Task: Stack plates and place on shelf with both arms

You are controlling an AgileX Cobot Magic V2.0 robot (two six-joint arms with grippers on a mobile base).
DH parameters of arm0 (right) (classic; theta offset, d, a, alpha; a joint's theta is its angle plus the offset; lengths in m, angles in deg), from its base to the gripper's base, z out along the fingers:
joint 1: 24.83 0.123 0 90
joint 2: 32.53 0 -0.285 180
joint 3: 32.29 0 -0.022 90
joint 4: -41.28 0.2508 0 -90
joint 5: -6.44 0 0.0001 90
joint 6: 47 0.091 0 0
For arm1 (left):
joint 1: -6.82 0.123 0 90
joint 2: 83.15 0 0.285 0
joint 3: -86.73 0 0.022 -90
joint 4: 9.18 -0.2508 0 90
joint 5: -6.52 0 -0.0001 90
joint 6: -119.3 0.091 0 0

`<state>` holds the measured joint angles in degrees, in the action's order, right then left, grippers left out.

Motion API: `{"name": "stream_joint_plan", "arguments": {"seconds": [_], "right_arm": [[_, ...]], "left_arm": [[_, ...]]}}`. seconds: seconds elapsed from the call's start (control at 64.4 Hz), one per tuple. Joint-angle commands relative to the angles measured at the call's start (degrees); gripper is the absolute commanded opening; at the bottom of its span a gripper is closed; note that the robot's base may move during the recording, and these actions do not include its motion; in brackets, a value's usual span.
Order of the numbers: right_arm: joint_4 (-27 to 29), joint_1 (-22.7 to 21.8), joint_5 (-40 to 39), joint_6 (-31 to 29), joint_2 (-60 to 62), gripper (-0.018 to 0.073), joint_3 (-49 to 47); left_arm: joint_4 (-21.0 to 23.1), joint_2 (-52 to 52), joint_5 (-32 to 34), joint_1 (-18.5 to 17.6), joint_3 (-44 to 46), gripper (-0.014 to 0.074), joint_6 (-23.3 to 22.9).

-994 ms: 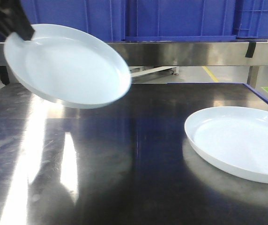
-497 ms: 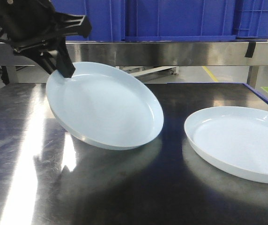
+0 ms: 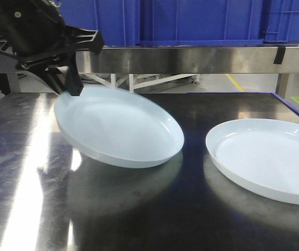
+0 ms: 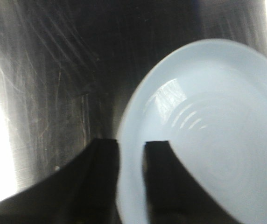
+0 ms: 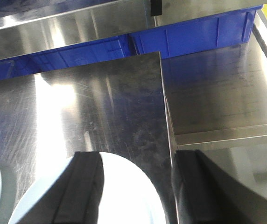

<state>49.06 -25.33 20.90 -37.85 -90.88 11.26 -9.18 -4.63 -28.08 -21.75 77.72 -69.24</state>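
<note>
Left jaws stand open at the tilted plate's rim, low edge near the bench [image 3: 154,219], beside the flat plate [image 3: 267,157]; right jaws stand wide.

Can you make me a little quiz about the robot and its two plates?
1. True or false: the tilted plate sits on top of the other plate.
2. What grips the tilted plate by its rim? A) the left gripper B) a person's hand C) nothing
3. Fill in: the crates behind the table are ____.
Key: 1 false, they are apart; 2 C; 3 blue.
</note>
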Motion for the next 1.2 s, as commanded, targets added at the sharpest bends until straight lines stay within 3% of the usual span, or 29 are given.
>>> {"name": "stream_joint_plan", "arguments": {"seconds": [0.0, 0.078, 0.202, 0.295, 0.404, 0.45, 0.668, 0.87, 0.978, 1.18], "right_arm": [[-0.2, -0.17, -4.18, -0.5, 0.29, 0.0444, -2.16], [-0.2, -0.17, -4.18, -0.5, 0.29, 0.0444, -2.16], [-0.2, -0.17, -4.18, -0.5, 0.29, 0.0444, -2.16], [-0.2, -0.17, -4.18, -0.5, 0.29, 0.0444, -2.16], [-0.2, -0.17, -4.18, -0.5, 0.29, 0.0444, -2.16], [-0.2, -0.17, -4.18, -0.5, 0.29, 0.0444, -2.16], [-0.2, -0.17, -4.18, -0.5, 0.29, 0.0444, -2.16], [-0.2, -0.17, -4.18, -0.5, 0.29, 0.0444, -2.16], [-0.2, -0.17, -4.0, -0.5, 0.29, 0.0444, -2.16], [-0.2, -0.17, -2.77, -0.5, 0.29, 0.0444, -2.16]], "left_arm": [[-1.59, 2.16, 2.24, -0.39, 2.08, 0.0475, -0.72], [-1.82, 2.16, 2.26, -0.39, 2.08, 0.0537, -0.72], [-1.82, 2.16, 2.26, -0.39, 2.08, 0.0474, -0.72], [-1.82, 2.38, 2.26, -0.39, 2.08, 0.0328, -0.72], [-1.82, 3.61, 2.26, -0.26, 2.08, 0.0064, -0.72], [-1.82, 4.55, 2.51, -0.26, 2.16, 0.0109, -0.72], [-1.95, 12.36, 5.1, 0.47, 2.16, 0.0087, -2.17], [-2.03, 22.02, 6.37, 4.2, 2.16, 0.0087, -2.17], [-2.89, 27.4, 6.78, 8.01, 1.01, 0.0087, -2.17], [-3.18, 40.11, 10.44, 18.73, -8.23, 0.0087, -2.17]]}}
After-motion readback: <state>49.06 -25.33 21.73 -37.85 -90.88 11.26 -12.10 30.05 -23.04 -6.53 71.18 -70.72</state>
